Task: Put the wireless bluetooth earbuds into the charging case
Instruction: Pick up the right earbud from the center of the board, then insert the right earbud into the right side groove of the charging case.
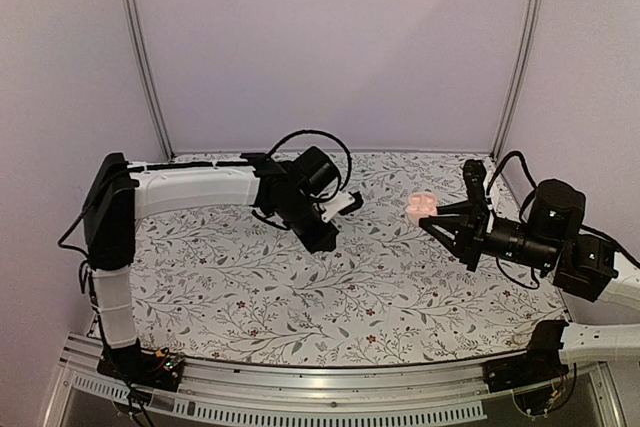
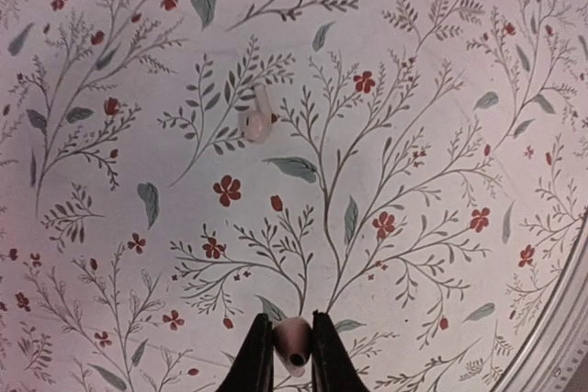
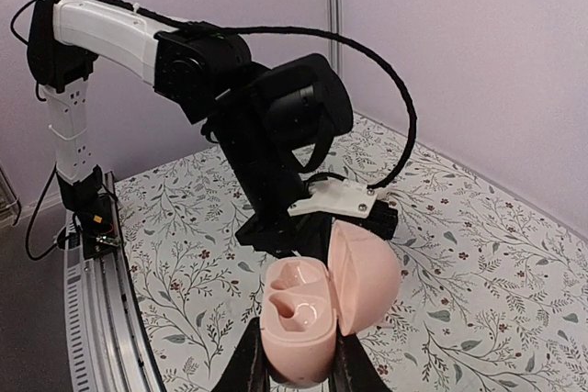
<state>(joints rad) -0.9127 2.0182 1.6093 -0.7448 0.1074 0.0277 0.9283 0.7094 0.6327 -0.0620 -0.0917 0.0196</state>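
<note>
case clamped open in my right gripper, sockets look empty. my left gripper is clenched on one earbud; second earbud lies loose, both left to seat.

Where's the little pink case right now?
The charging case is pinched, lid open, in the right gripper, held above the flowery table on the right side of the top view.
</note>
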